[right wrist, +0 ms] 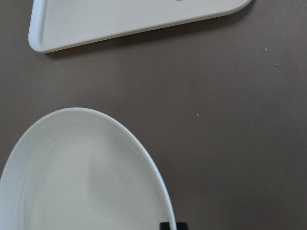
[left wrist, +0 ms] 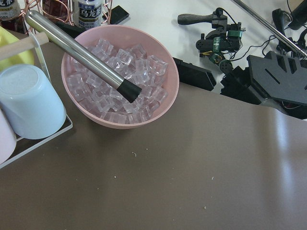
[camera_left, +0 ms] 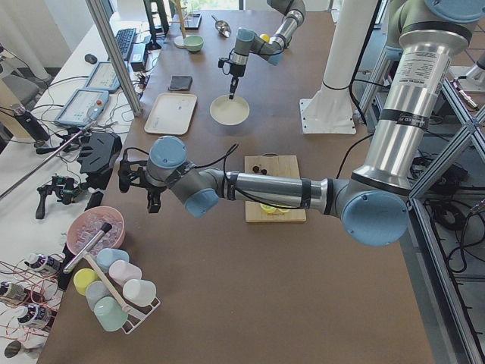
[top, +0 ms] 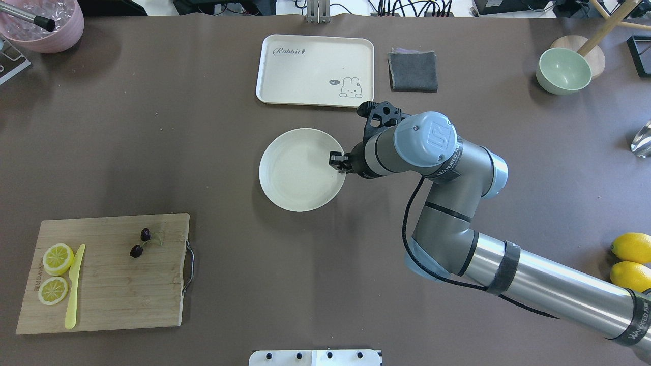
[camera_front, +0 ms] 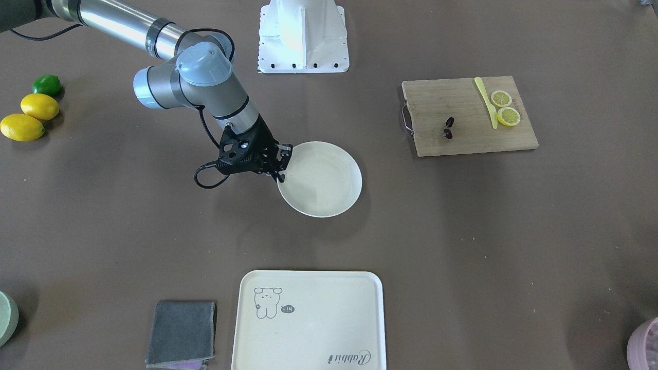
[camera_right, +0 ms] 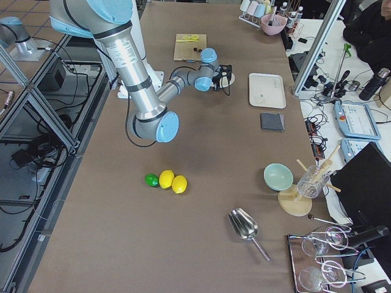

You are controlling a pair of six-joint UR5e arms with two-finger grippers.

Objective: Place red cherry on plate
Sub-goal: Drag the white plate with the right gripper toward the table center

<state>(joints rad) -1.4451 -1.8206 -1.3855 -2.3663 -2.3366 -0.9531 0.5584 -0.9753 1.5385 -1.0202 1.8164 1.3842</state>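
Observation:
The red cherry (camera_front: 449, 128) (top: 140, 243), two small dark fruits on pale stems, lies on the wooden cutting board (camera_front: 462, 139) (top: 112, 295). The round cream plate (camera_front: 329, 200) (top: 285, 193) (right wrist: 72, 182) sits at mid-table, with nothing on it. My right gripper (camera_front: 280, 169) (top: 337, 161) is at the plate's rim on the robot's right side; in the right wrist view only its dark fingertips (right wrist: 172, 225) show, close together on that rim, so it looks shut on it. My left gripper (camera_left: 154, 203) hangs near the pink ice bowl, far from the cherry; I cannot tell whether it is open or shut.
Two lemon slices (top: 56, 272) and a yellow knife (top: 74, 287) share the board. A cream tray (top: 315, 56) and a grey cloth (top: 413, 71) lie beyond the plate. Lemons and a lime (camera_front: 31, 110) and a green bowl (top: 563, 71) are on the robot's right, and the pink ice bowl (left wrist: 120, 76) is far left.

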